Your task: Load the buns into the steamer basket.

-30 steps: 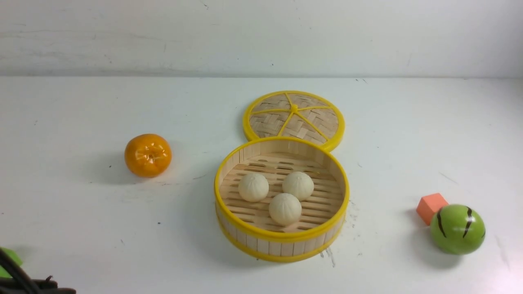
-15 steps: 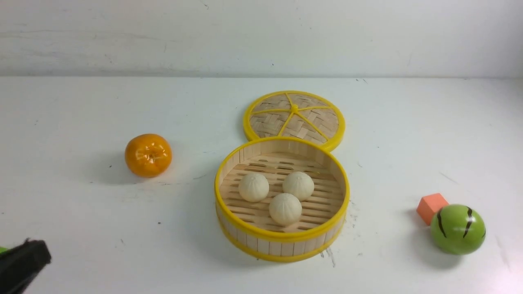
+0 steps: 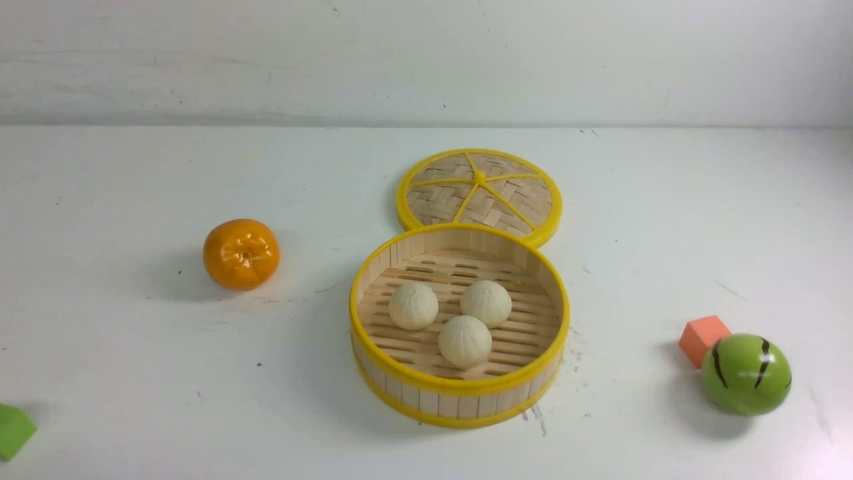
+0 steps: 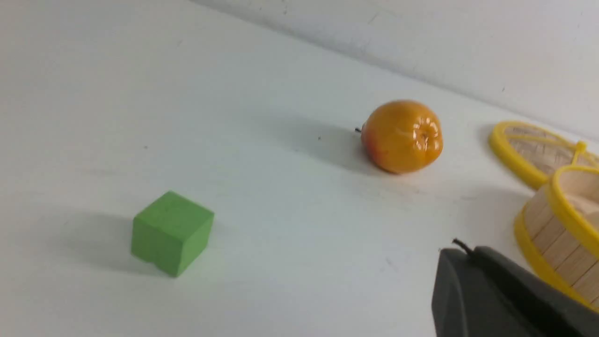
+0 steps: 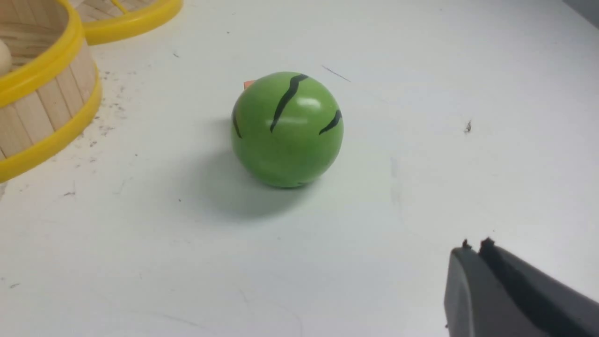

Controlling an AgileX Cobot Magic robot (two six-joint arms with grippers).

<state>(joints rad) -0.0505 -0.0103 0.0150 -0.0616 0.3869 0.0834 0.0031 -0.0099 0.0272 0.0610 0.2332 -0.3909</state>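
Observation:
The steamer basket (image 3: 460,390) stands at the table's centre. Three cream-white buns lie on its slatted floor: one at the left (image 3: 413,305), one at the right (image 3: 486,303), one nearest me (image 3: 464,341). The basket's wall also shows in the left wrist view (image 4: 557,238) and the right wrist view (image 5: 42,103). Neither gripper shows in the front view. My left gripper (image 4: 461,250) is shut and empty, well above the table, back from the basket. My right gripper (image 5: 472,248) is shut and empty, near the green striped ball.
The woven lid (image 3: 480,193) lies flat behind the basket. An orange (image 3: 241,253) sits to the left. A green cube (image 3: 12,430) is at the near left edge. A green striped ball (image 3: 745,375) and an orange block (image 3: 703,339) sit at the right.
The left arm, seen at the front view's lower left corner before, has pulled back out of that view, uncovering the green cube. The buns and basket have not moved.

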